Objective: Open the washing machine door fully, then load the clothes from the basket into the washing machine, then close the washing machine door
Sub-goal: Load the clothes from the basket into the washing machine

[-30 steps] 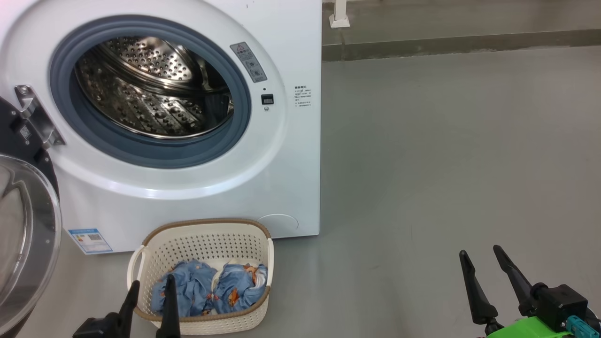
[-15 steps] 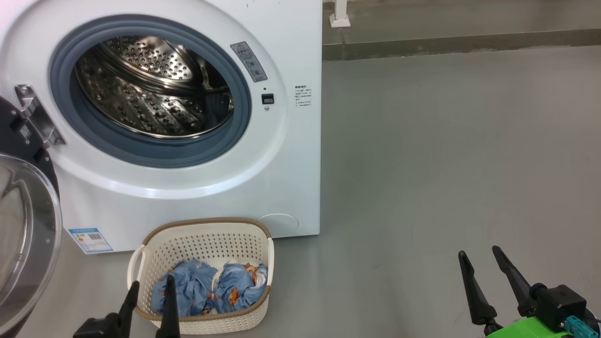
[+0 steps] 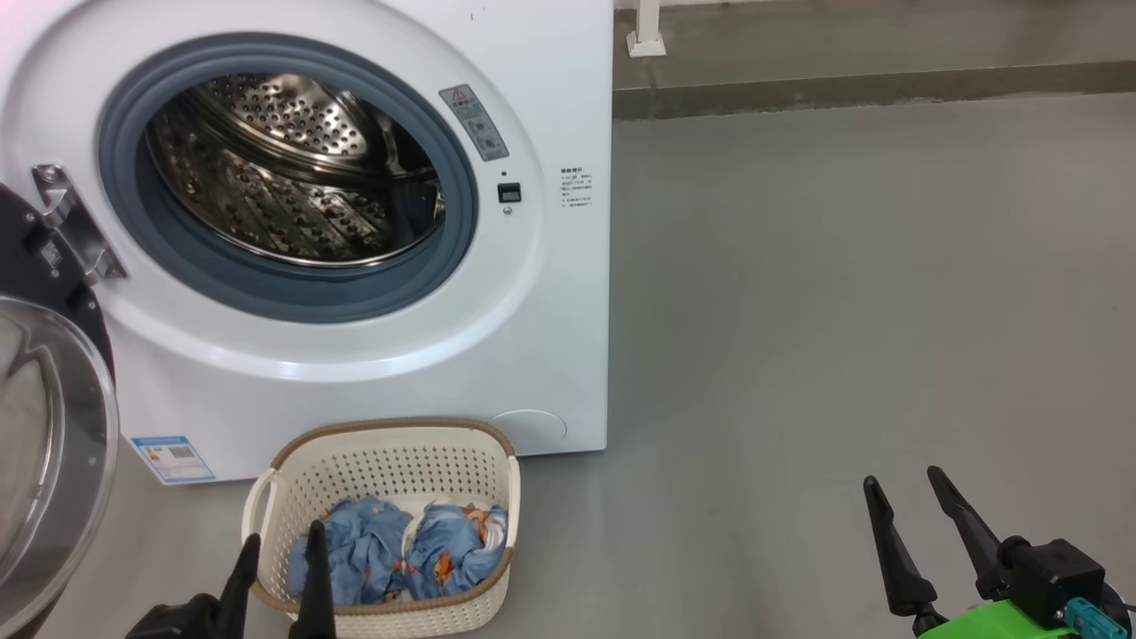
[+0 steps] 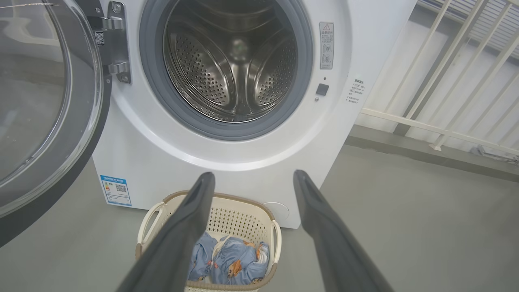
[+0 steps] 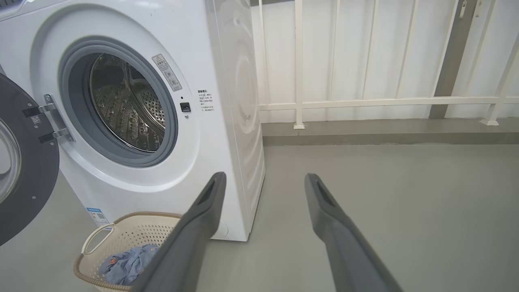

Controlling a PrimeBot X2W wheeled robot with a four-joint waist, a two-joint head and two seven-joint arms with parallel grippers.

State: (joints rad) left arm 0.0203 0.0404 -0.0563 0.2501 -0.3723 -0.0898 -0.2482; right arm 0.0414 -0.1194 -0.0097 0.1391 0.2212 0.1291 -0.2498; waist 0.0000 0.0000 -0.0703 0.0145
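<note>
On the grey floor (image 3: 843,311), toward the left: washing machine (image 3: 541,337), white, front-loading, steel drum (image 3: 284,186) exposed within a grey gasket.
At its left side: washing machine door (image 3: 44,444), swung wide on the hinge, black ring around a bulging glass bowl.
Just before its front, below the opening: basket (image 3: 390,429), cream, brown rim, standing on the floor.
Inside the basket: clothes (image 3: 408,550), two blue bundles side by side.
Over the basket's near rim: left hand (image 3: 284,537), fingers apart, holding nothing.
Well to the right, over bare floor: right hand (image 3: 903,479), fingers apart, holding nothing.
</note>
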